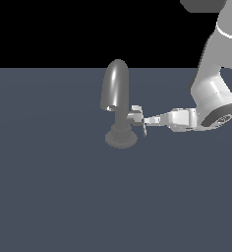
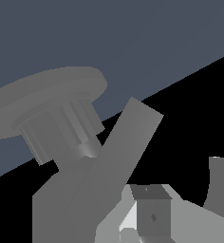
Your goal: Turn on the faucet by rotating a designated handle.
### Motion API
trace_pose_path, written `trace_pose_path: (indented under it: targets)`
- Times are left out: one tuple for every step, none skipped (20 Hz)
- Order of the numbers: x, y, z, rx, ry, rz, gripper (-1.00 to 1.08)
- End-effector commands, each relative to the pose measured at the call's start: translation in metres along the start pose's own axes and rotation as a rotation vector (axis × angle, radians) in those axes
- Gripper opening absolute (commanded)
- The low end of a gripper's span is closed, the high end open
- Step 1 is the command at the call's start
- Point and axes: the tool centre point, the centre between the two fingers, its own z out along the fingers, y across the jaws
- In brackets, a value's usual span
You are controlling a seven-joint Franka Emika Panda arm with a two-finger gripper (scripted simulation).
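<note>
Gripper (image 1: pixel 146 120) at handle (image 1: pixel 136 116) — seemingly touching.

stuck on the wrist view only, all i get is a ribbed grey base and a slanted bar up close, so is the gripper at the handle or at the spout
Observer: At the handle. In the exterior view the gripper comes in level from that view's right and its fingertips meet the small silver stub on the stem, below the arched spout.
Operator: which way does the spout face
Observer: The faucet stands upright and its spout curls over and down toward the exterior view's left, away from the arm.
Operator: are the fingers closed on the lever
Observer: I cannot tell; the fingertips overlap the thin lever tip, but the gap between them is too small to read.
</note>
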Motion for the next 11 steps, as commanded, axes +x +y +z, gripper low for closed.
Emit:
trace_pose_path:
  targets:
    - [0.037, -0.026, -0.001, 0.056, 0.004, 0.039, -1.00]
    - [0.039, -0.029, -0.001, 0.056, 0.004, 0.042, -1.00]
    - [0.042, -0.031, -0.001, 0.057, 0.003, 0.045, -1.00]
    - [0.044, -0.033, -0.001, 0.057, 0.003, 0.047, -1.00]
    - [0.047, -0.035, -0.002, 0.057, 0.002, 0.050, -1.00]
    - [0.049, -0.037, -0.002, 0.058, 0.002, 0.052, -1.00]
    - [0.052, -0.039, -0.002, 0.058, 0.001, 0.055, -1.00]
    - [0.054, -0.041, -0.002, 0.058, 0.001, 0.057, -1.00]
    - [0.057, -0.043, -0.002, 0.059, 0.000, 0.060, -1.00]
    - [0.059, -0.045, -0.002, 0.059, 0.000, 0.062, -1.00]
    - [0.059, -0.045, -0.002, 0.059, 0.000, 0.062, -1.00]
